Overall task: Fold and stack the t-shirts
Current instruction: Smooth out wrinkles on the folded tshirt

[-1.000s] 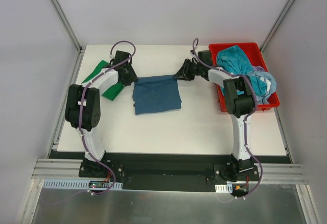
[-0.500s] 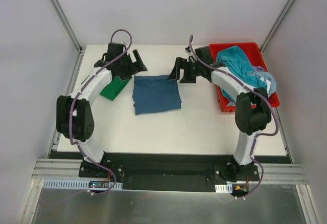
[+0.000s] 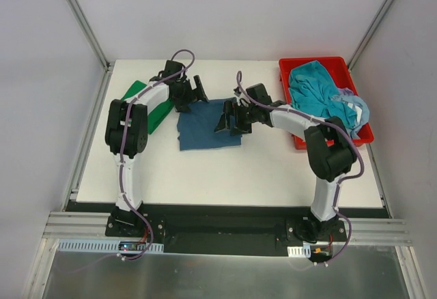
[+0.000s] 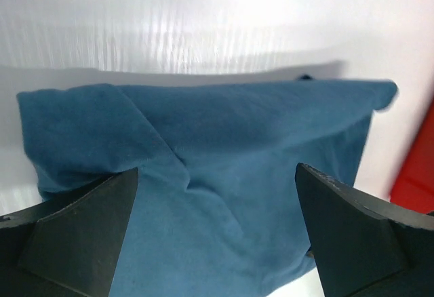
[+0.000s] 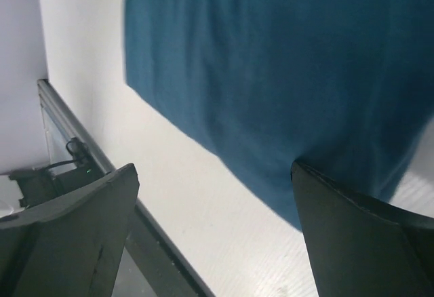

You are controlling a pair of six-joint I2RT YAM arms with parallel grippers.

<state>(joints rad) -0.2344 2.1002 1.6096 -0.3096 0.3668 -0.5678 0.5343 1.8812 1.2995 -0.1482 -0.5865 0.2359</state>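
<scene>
A dark blue t-shirt (image 3: 208,130) lies folded in a rough square on the white table (image 3: 273,169). My left gripper (image 3: 197,91) hovers open over its far left corner; in the left wrist view the blue t-shirt (image 4: 224,154) fills the space between the wide-apart fingers (image 4: 74,236). My right gripper (image 3: 229,119) is open above the shirt's right edge. In the right wrist view the blue t-shirt (image 5: 285,73) lies past the fingers (image 5: 359,236), with bare table between them. Neither holds anything. A folded green t-shirt (image 3: 151,106) lies left of the blue one.
A red bin (image 3: 311,61) at the table's far right holds a crumpled teal shirt (image 3: 311,86) and a pale blue one (image 3: 353,110) spilling over its rim. Its red wall (image 4: 415,175) shows at the left wrist view's right edge. Enclosure walls surround the table.
Both grippers have opened and let go of the blue shirt's far corners. The left one moved right over the far left corner; the right one swung nearer over the shirt's right edge.
</scene>
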